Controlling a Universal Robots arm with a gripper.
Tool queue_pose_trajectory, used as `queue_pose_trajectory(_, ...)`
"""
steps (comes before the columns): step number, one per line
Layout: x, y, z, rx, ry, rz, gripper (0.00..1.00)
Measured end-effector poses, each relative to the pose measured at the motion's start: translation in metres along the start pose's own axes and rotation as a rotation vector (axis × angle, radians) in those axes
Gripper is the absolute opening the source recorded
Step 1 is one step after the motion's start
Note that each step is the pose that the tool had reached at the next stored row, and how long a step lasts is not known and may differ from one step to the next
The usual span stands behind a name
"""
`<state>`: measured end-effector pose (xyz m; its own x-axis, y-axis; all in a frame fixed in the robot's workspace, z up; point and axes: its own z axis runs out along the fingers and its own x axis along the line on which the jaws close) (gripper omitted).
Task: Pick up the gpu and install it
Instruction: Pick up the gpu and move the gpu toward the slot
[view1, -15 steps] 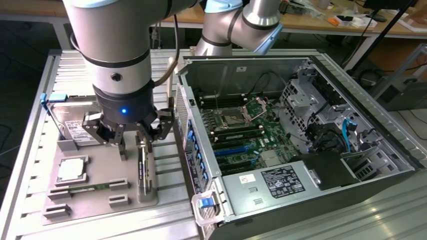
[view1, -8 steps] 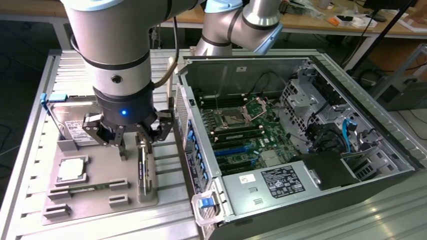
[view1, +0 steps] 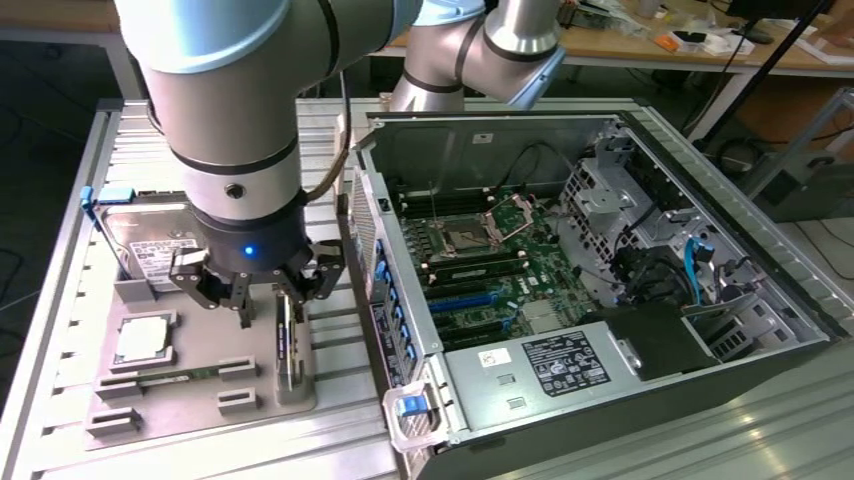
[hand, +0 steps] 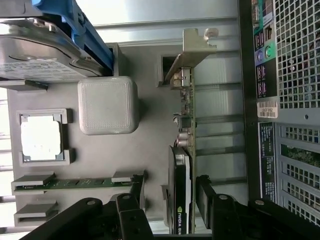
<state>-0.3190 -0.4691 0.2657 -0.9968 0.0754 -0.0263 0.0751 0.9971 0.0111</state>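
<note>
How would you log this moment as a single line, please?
green circuit card with black fan shroud and silver bracket: on edge in grey tray | hand: open, above card, no grip | install: not done

The arm (view1: 227, 90) is reaching straight down over the gpu (view1: 284, 345), with its upper segment folding back overhead. The wrist (view1: 240, 215) is pointing vertically at the gpu. The gripper (view1: 264, 303) is hanging at the gpu's fan end, its fingers (hand: 204, 192) spreading wide, one on each side of the gpu, gripping nothing.
</note>
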Motion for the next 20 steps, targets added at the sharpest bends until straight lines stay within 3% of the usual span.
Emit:
queue_pose_trajectory(5, -0.007, -0.0005, 0.0054, 0.0, -0.0001, -0.004, 0.54)
queue_pose_trajectory(15, -0.0072, -0.0007, 0.009, 0.0, -0.0003, -0.004, 0.54)
queue_pose_trajectory(20, -0.0077, -0.0006, 0.0092, -0.0004, -0.0005, -0.004, 0.39)
